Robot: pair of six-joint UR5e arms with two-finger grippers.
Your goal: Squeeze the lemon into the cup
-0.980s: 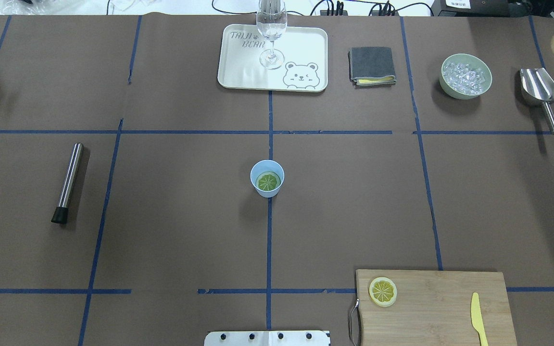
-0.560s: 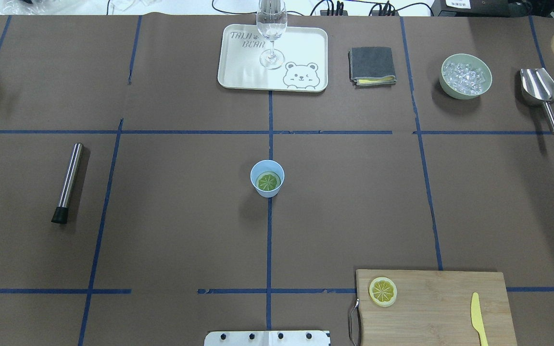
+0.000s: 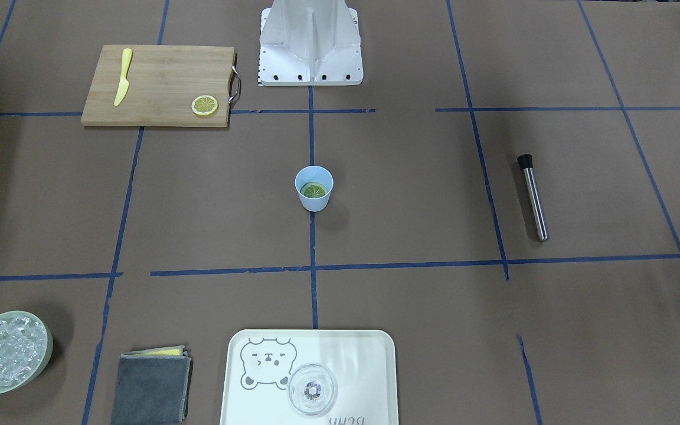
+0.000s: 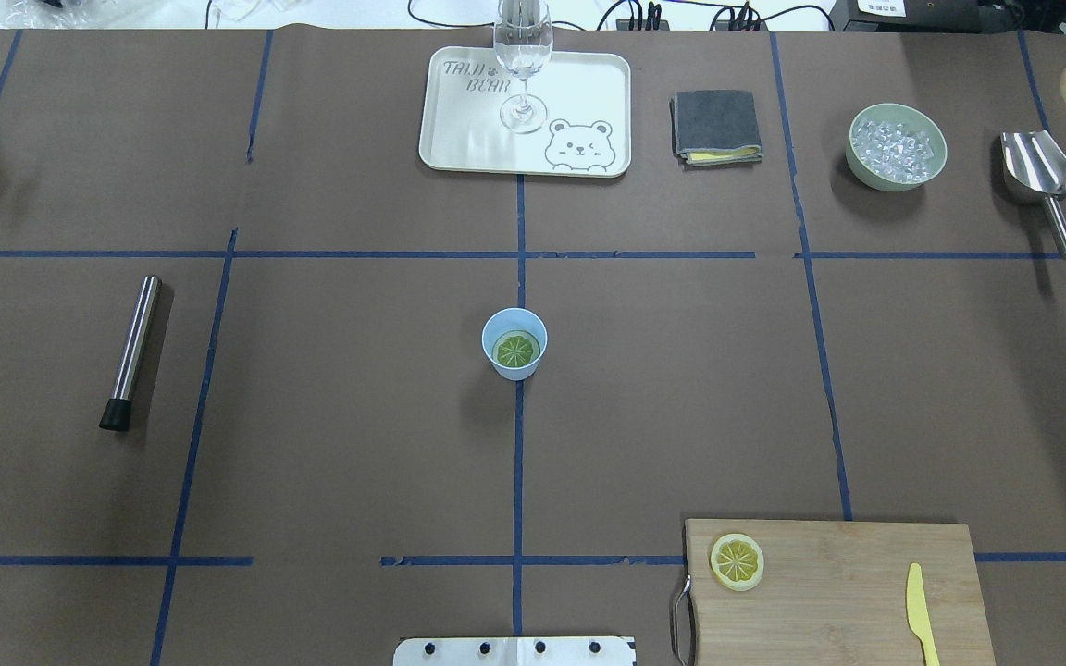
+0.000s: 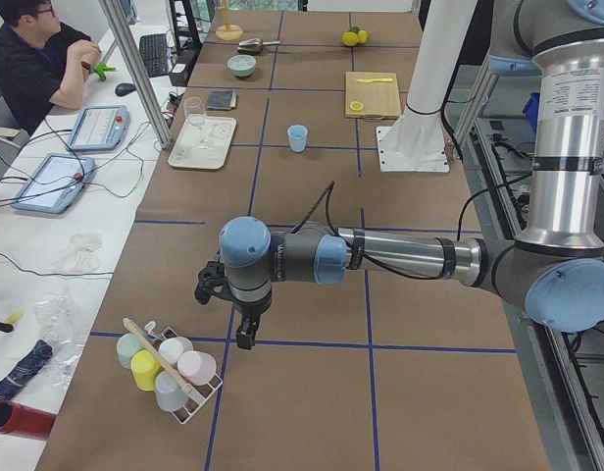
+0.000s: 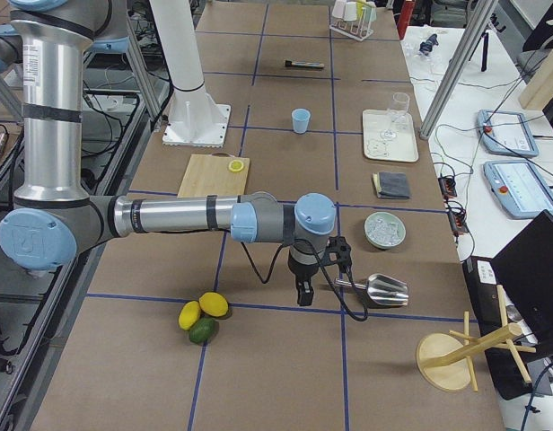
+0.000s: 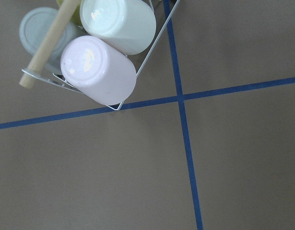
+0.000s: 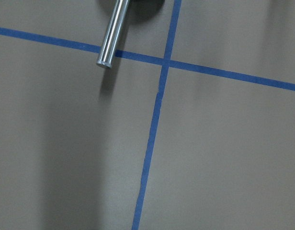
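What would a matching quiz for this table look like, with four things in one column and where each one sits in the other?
Things:
1. greenish lemon slice
2. bright yellow slice
3. stemmed glass
4. ice cubes

Places:
A. on the bear tray
B. in the pale green bowl
C. inside the light-blue cup
D. on the wooden cutting board

Pairs: 1-C, 2-D, 3-A, 4-B.
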